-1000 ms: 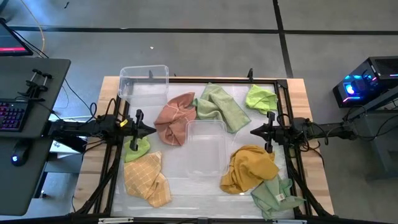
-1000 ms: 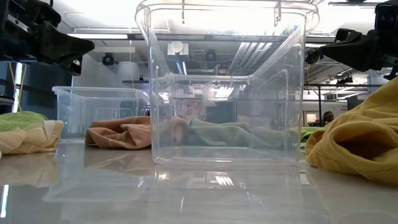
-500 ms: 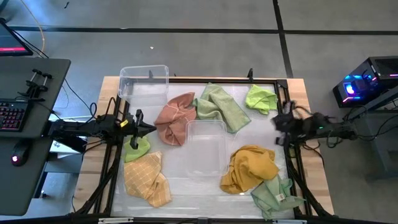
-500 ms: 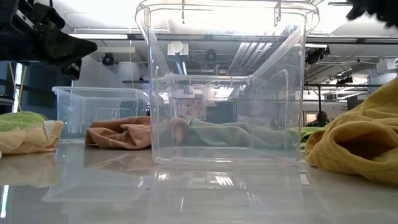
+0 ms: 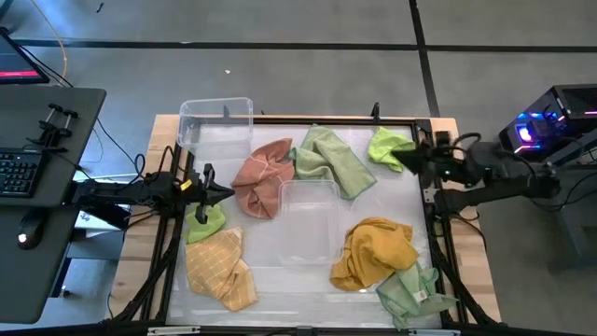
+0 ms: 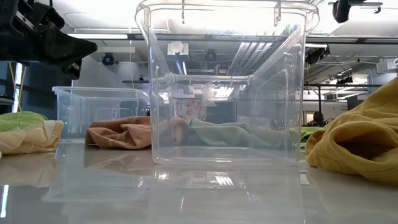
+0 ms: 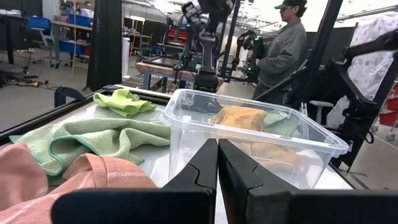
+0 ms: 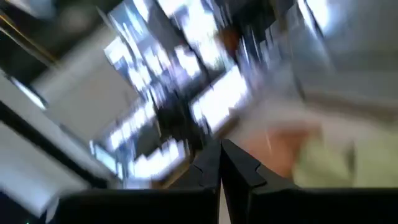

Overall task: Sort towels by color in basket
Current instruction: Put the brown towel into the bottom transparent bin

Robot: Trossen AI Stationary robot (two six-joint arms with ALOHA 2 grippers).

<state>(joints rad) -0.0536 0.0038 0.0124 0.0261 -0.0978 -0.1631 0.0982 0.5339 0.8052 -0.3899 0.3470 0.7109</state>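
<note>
High view: seven towels lie scattered on the surface around a clear basket (image 5: 309, 220) at its centre; a second clear basket (image 5: 215, 122) sits at the far left corner. Salmon pink towel (image 5: 262, 177) lies just beside the centre basket's far left corner, touching a pale sage green towel (image 5: 329, 161) along the far side. Lime green towel (image 5: 389, 147) lies near the far right corner. Mustard yellow towel (image 5: 375, 254) lies just right of the centre basket, with another pale sage green towel (image 5: 413, 292) at the near right corner. Grid-patterned mustard towel (image 5: 220, 270) lies at the near left, a small lime green towel (image 5: 205, 222) touching its far edge. Left end effector (image 5: 224, 194) hangs over the left side beside the pink towel, fingers pressed together, holding nothing. Right end effector (image 5: 399, 157) sits at the right edge next to the lime green towel, fingers together, empty. Both baskets are empty.
</note>
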